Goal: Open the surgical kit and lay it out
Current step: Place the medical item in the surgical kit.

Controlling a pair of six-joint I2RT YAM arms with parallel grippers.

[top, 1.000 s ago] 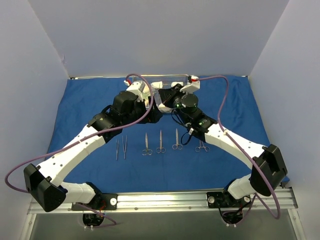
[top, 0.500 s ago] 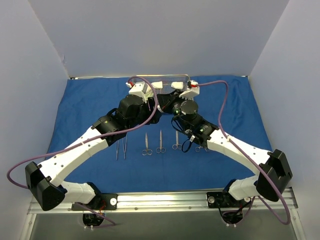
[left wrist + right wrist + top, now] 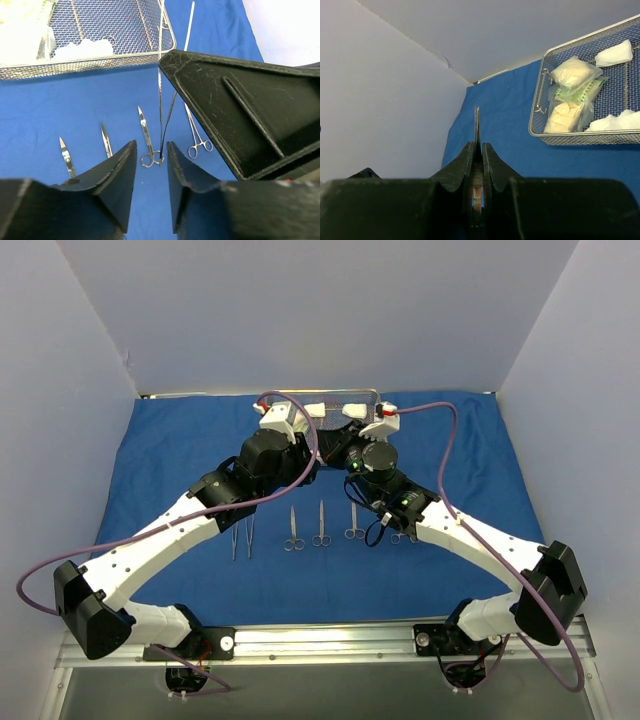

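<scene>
Held crosswise at the tip of the right pincer (image 3: 476,146), which is clamped tight on them, long tweezers (image 3: 476,122) reach between the left pincer's (image 3: 151,145) parted fingers, seemingly untouched by either; the mesh tray (image 3: 85,67) lies just beyond.

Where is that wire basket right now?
In the top view, the wire-mesh tray sits at the far middle of the blue cloth, close to the back wall, beyond the row of steel instruments.
</scene>
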